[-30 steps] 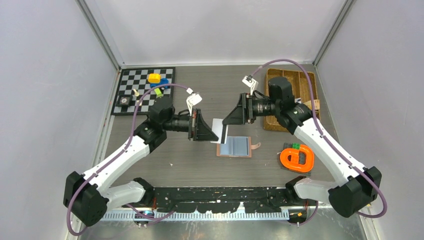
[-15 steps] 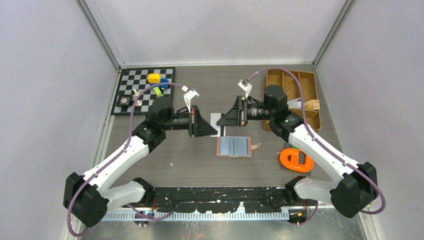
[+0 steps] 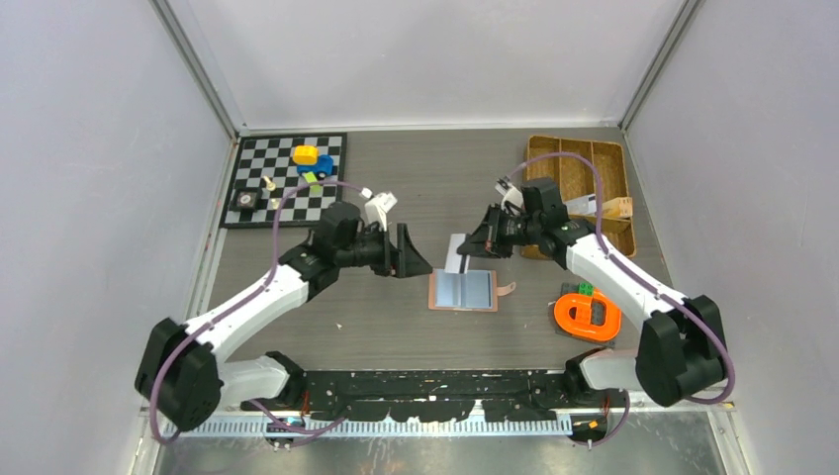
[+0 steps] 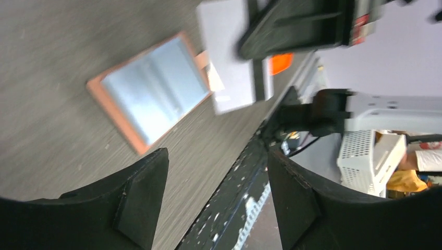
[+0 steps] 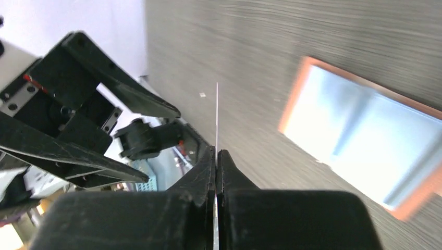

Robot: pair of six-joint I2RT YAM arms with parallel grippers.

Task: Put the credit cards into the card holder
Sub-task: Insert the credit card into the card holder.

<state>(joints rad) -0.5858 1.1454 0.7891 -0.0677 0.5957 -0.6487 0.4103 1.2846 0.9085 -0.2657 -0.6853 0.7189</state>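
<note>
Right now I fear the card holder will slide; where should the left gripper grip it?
Probably the left edge of the card holder, from the left with the open left gripper: it lies open and flat, and the right gripper holds a card by its far edge.

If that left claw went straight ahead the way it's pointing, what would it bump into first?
Most likely the pale card pinched in the right claw. It hangs right ahead of the open left claw, above the table. Depth is hard to judge from these views.
</note>
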